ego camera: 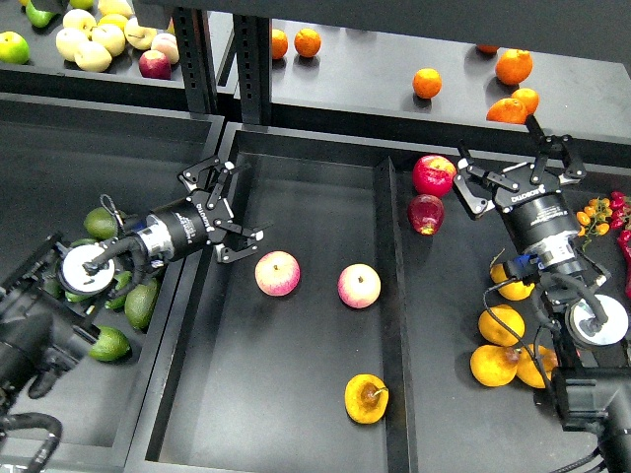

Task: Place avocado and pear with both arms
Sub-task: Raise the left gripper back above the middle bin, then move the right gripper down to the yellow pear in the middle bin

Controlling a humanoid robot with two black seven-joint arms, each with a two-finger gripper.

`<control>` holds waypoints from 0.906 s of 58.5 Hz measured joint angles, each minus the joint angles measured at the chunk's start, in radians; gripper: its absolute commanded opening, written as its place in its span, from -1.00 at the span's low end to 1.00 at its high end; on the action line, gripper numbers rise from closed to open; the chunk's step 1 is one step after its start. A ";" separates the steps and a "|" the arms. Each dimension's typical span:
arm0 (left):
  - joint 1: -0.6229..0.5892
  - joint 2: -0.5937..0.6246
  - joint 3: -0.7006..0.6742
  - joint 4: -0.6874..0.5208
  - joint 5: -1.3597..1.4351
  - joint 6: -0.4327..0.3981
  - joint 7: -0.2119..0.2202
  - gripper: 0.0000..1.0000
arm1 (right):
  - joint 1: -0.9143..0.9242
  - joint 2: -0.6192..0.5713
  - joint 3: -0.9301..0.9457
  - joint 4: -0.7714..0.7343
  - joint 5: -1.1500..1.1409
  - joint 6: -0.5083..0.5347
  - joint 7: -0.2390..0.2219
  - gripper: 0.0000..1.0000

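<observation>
A golden pear (366,398) with a brown patch lies in the middle tray (296,177) near its front. Several more pears (501,325) lie in the right bin under my right arm. Several green avocados (141,304) lie in the left bin beside my left arm. My left gripper (237,210) is open and empty over the middle tray's left edge, just left of a pink-yellow apple (278,273). My right gripper (508,163) is open and empty at the back of the right bin, right of two red apples (434,174).
A second pink-yellow apple (359,286) lies mid-tray. The back shelf holds oranges (513,66) on the right and pale apples (94,41) on the left. Small red and orange fruit (601,212) sit at the right edge. A divider wall (392,296) separates the middle tray from the right bin.
</observation>
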 measured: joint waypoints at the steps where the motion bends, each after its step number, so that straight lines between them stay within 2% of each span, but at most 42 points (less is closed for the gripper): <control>1: 0.006 -0.001 -0.009 -0.011 -0.001 0.000 -0.001 0.99 | 0.000 0.000 -0.004 0.000 0.000 0.000 -0.002 0.99; 7: 0.043 -0.003 -0.021 -0.058 -0.006 0.000 -0.023 0.99 | 0.001 0.000 -0.024 0.000 -0.002 0.000 -0.024 0.99; 14: 0.070 -0.004 -0.020 -0.108 -0.063 0.000 -0.068 0.99 | 0.001 0.000 -0.034 0.004 -0.004 0.014 -0.049 0.99; 19: 0.079 -0.004 -0.020 -0.134 -0.107 0.000 -0.082 0.99 | 0.000 0.000 -0.052 0.009 -0.006 0.025 -0.067 0.98; 22: 0.085 -0.004 -0.023 -0.150 -0.123 0.000 -0.085 0.99 | 0.000 0.000 -0.079 0.016 -0.007 0.032 -0.095 0.98; 23: 0.097 -0.004 -0.023 -0.165 -0.131 0.000 -0.085 0.99 | 0.003 -0.014 -0.125 0.028 -0.010 0.039 -0.136 0.98; 25: 0.101 -0.004 -0.022 -0.170 -0.133 0.000 -0.085 0.99 | 0.006 -0.031 -0.150 0.033 -0.010 0.044 -0.153 0.98; 30: 0.109 -0.004 -0.020 -0.182 -0.134 0.000 -0.086 0.99 | 0.043 -0.160 -0.278 0.052 -0.012 0.091 -0.186 0.98; 37: 0.116 -0.004 -0.017 -0.182 -0.134 0.000 -0.083 0.99 | 0.117 -0.326 -0.449 0.060 -0.012 0.131 -0.196 0.98; 53: 0.118 -0.004 -0.011 -0.178 -0.134 0.000 -0.076 0.99 | 0.239 -0.556 -0.787 0.057 -0.009 0.136 -0.197 0.98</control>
